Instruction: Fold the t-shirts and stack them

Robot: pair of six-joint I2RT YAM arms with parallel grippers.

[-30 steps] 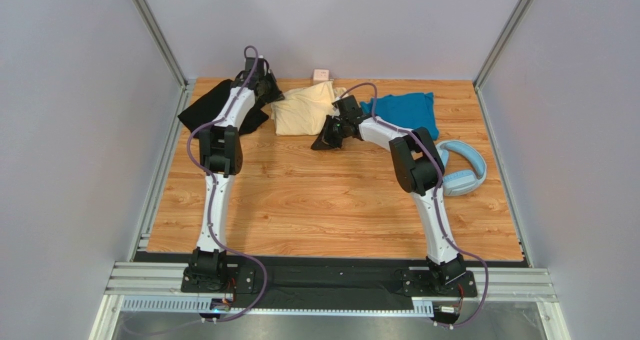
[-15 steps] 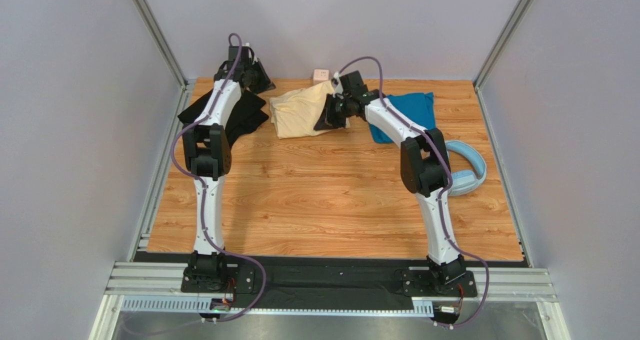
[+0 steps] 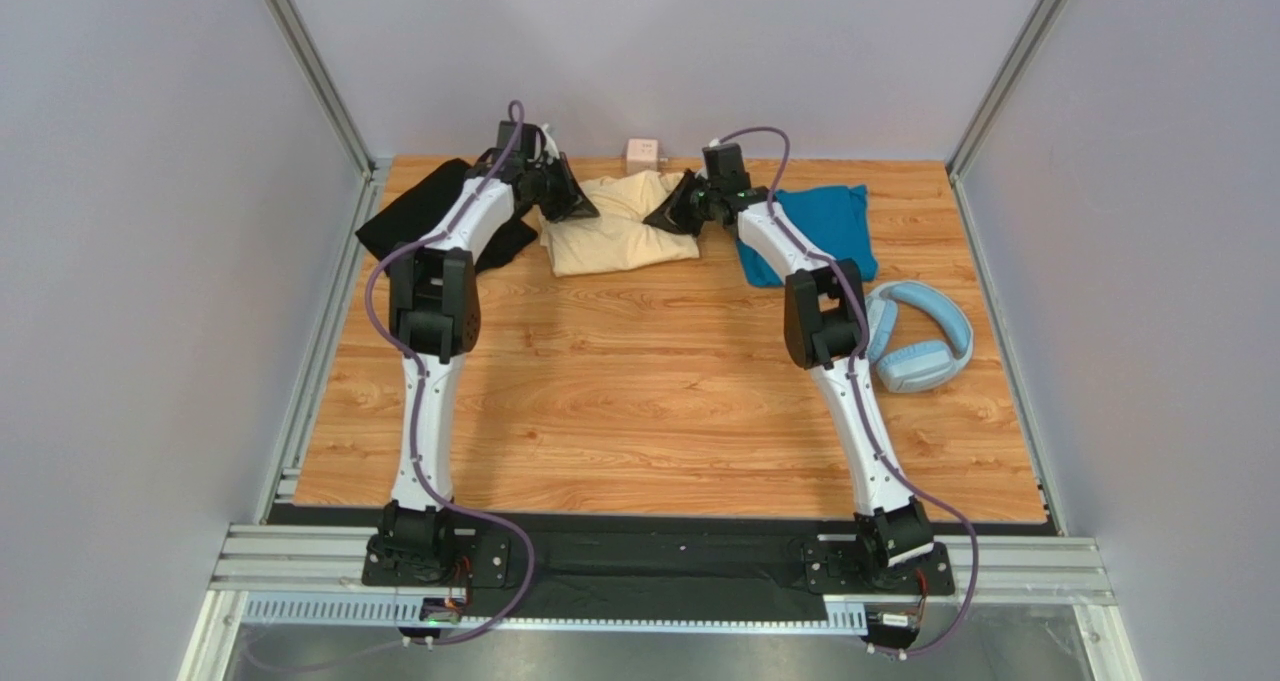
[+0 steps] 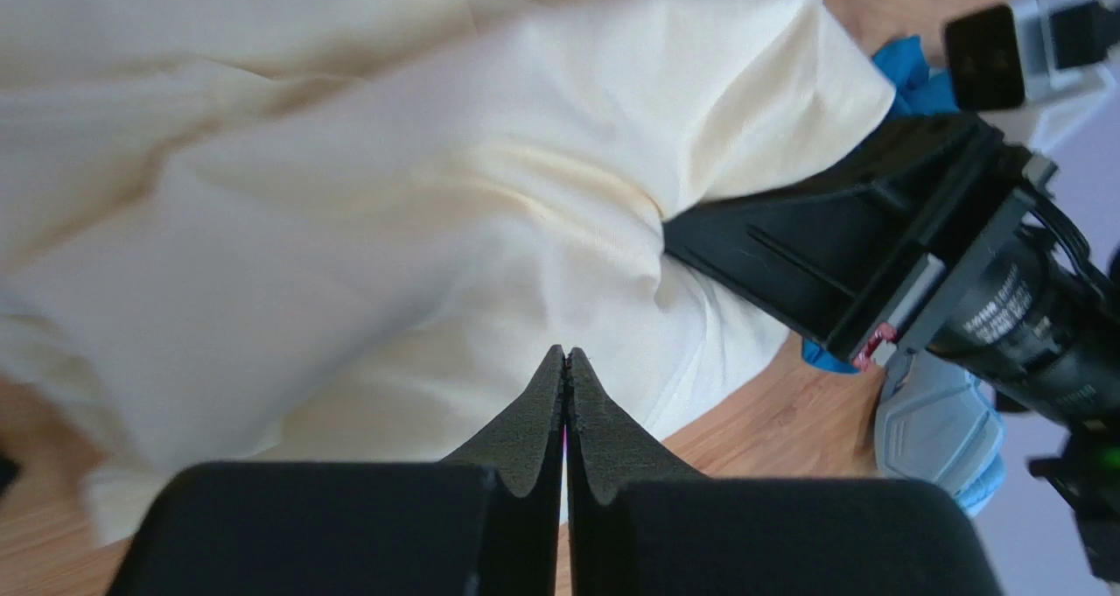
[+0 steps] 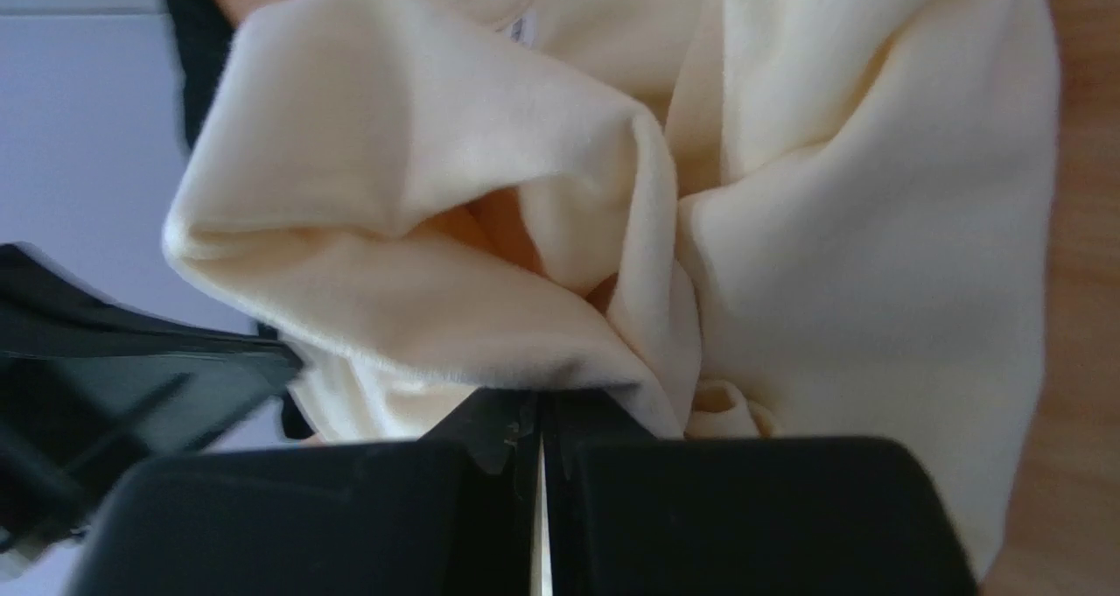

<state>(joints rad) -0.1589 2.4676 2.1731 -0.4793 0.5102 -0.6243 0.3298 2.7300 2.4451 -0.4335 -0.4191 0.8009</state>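
The cream-yellow t-shirt [image 3: 613, 225] lies bunched at the back middle of the table. The black t-shirt [image 3: 409, 207] lies at the back left and the teal t-shirt [image 3: 819, 225] at the back right. My left gripper [image 3: 567, 195] is at the cream shirt's left edge; in the left wrist view it [image 4: 565, 355] is shut, with no cloth showing between its tips. My right gripper [image 3: 676, 210] is at the shirt's right edge. In the right wrist view it [image 5: 542, 406] is shut, with a fold of the cream shirt [image 5: 434, 268] draped over its tips.
Light-blue headphones [image 3: 917, 339] lie at the right, beside the right arm. A small pink cube [image 3: 643, 152] sits against the back wall behind the cream shirt. Grey walls close in the table on three sides.
My right gripper has moved back and right along the cream shirt's right edge, drawing the cloth with it. My left gripper swung back a little to the left, then came in to the shirt's left edge.
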